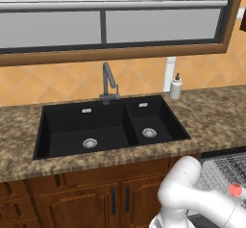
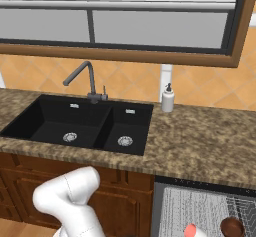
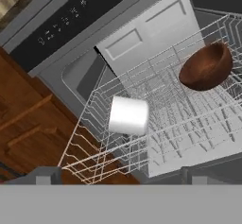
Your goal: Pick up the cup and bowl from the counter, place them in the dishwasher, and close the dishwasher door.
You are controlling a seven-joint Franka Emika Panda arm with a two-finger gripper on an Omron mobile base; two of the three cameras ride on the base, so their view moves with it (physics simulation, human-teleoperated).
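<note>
white cylindrical cup [image 3: 128,116] lies on its side near the pale wire rack's [image 3: 189,124] front edge; brown wooden bowl [image 3: 206,67] tilted toward its far corner. dishwasher door [image 3: 146,34] open. claw [image 3: 118,178] empty, fingers apart.

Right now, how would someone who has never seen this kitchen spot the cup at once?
Find the open dishwasher under the counter, right of the sink. Look into its pulled-out wire rack. The cup is the white cylinder lying on its side there, apart from the round brown bowl.
</note>
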